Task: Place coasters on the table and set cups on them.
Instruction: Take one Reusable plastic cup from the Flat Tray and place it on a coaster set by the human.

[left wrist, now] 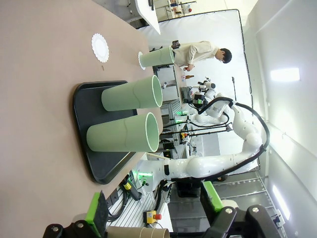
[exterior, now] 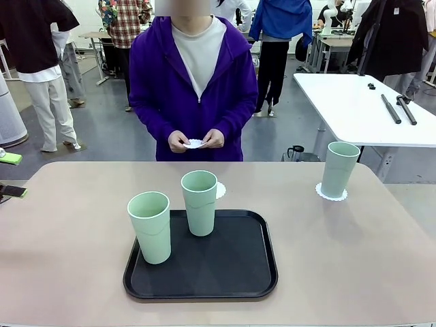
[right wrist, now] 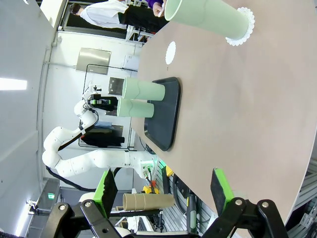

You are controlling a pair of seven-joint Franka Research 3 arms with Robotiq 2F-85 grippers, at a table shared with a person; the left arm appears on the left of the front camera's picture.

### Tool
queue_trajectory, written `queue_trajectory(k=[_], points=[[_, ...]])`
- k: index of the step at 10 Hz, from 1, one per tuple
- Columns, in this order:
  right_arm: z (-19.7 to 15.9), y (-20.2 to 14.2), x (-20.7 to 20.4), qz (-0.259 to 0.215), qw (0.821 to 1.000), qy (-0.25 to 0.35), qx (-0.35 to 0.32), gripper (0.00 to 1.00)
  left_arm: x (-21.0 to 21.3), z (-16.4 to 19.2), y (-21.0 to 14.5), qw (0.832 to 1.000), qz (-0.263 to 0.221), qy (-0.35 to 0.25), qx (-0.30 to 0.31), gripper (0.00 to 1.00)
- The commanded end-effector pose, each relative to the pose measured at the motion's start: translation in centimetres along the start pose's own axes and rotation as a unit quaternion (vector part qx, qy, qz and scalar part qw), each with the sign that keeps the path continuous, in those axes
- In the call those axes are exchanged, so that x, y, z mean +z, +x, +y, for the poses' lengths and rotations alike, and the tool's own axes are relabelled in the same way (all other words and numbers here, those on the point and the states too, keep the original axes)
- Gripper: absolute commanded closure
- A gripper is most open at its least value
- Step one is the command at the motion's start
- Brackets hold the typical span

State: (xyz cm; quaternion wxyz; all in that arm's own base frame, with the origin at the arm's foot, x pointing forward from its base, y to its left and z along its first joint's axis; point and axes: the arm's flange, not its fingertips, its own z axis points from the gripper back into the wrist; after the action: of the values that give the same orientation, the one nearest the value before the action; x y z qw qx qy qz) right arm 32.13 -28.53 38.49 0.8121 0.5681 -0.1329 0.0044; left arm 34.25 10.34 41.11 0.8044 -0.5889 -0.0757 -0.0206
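Two mint-green cups stand on the black tray point(exterior: 204, 279), one at the front left point(exterior: 150, 227) and one behind it point(exterior: 199, 202). A third cup point(exterior: 338, 169) stands upright on a scalloped white coaster point(exterior: 331, 195) at the table's point(exterior: 354, 259) far right. Another coaster point(exterior: 220, 189) lies bare on the table just behind the tray. The person's hands hold one more coaster point(exterior: 195, 143) at the far edge. My left gripper point(left wrist: 156, 208) is open and holds nothing, well back from the tray's cups point(left wrist: 131, 95). My right gripper point(right wrist: 163, 193) is open too, far from the cup on its coaster point(right wrist: 208, 17).
My left gripper's green and black fingers are above the table's left edge. A white table point(exterior: 361, 102) with black rods stands behind on the right. Other people stand farther back. Bare tabletop stretches right and left of the tray.
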Motion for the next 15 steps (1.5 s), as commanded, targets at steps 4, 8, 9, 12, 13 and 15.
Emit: queue_trajectory(k=[4, 8, 9, 12, 13, 15], points=[[4.2, 2.8, -2.2, 0.060, 0.994, -0.038, 0.079, 0.00, 0.0, -0.2, 0.1, 1.000, -0.005, -0.009, -0.008, 0.00], [16.8, 5.6, -12.5, 0.182, 0.952, -0.084, 0.231, 0.00, 0.0, -0.2, 0.1, 1.000, -0.005, -0.009, -0.008, 0.00], [19.0, 5.3, -15.6, 0.194, 0.938, -0.112, 0.264, 0.00, 0.0, -0.2, 0.1, 1.000, -0.005, -0.009, -0.008, 0.00], [23.5, 3.8, -25.5, 0.166, 0.887, -0.207, 0.378, 0.00, 0.0, -0.2, 0.1, 1.000, -0.005, -0.009, -0.008, 0.00], [23.3, 3.2, -28.7, 0.169, 0.864, -0.228, 0.416, 0.00, 0.0, -0.2, 0.1, 1.000, -0.005, -0.009, -0.008, 0.00], [22.7, 2.3, -33.0, 0.178, 0.834, -0.249, 0.458, 0.00, 0.0, -0.2, 0.1, 1.000, -0.005, -0.009, -0.008, 0.00]])
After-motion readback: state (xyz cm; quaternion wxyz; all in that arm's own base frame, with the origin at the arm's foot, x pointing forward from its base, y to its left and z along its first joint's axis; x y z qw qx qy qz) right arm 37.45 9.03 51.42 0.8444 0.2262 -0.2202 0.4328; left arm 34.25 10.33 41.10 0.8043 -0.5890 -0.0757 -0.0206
